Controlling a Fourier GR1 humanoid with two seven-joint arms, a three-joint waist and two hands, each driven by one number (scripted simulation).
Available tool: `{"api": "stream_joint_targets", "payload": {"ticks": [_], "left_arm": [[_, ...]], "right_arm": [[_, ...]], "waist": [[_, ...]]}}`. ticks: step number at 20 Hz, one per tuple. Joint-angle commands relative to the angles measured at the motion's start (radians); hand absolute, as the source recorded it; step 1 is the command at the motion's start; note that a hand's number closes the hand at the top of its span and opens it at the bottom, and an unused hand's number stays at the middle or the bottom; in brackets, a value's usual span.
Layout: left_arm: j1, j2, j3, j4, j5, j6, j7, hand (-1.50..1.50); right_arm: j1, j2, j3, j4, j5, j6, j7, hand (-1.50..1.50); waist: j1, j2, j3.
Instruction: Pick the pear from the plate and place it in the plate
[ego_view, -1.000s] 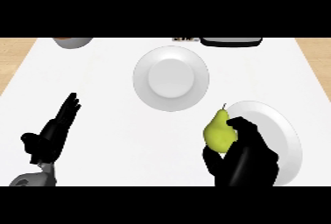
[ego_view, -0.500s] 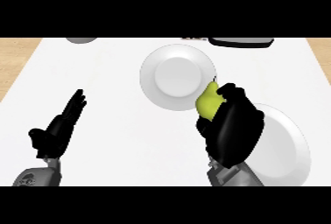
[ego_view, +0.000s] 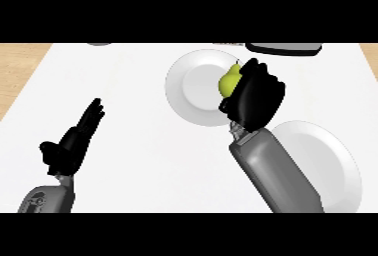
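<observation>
A yellow-green pear (ego_view: 229, 81) is held in my right hand (ego_view: 253, 96), whose fingers curl round it and hide most of it. Hand and pear are over the far white plate (ego_view: 189, 90), near its right half. A second white plate (ego_view: 325, 165) lies nearer on the right, partly hidden by my right forearm. My left hand (ego_view: 72, 141) rests open at the lower left, fingers straight, touching nothing.
A dark, grey-rimmed object (ego_view: 286, 48) sits at the counter's far edge, right of centre. A small grey item (ego_view: 98, 44) shows at the far left edge. The white countertop (ego_view: 133, 75) ends in wood-coloured strips at both sides.
My right hand has carried the pear away from the near right plate, up and leftward, and it is now over the far plate. The left hand stays where it was.
</observation>
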Motion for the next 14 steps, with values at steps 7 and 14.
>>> {"api": "stream_joint_targets", "payload": {"ticks": [7,14], "left_arm": [[-0.037,-0.007,-0.007,0.014,-0.008,-0.002,-0.009,0.00],[-0.016,-0.004,-0.008,0.013,0.005,-0.025,-0.009,0.00]], "right_arm": [[-0.127,0.010,-0.183,0.224,-0.019,-0.304,0.209,-1.50],[-0.154,0.010,-0.293,0.328,-0.081,-0.452,0.178,-1.50]], "waist": [[0.013,0.010,0.001],[0.027,0.008,0.002]]}}
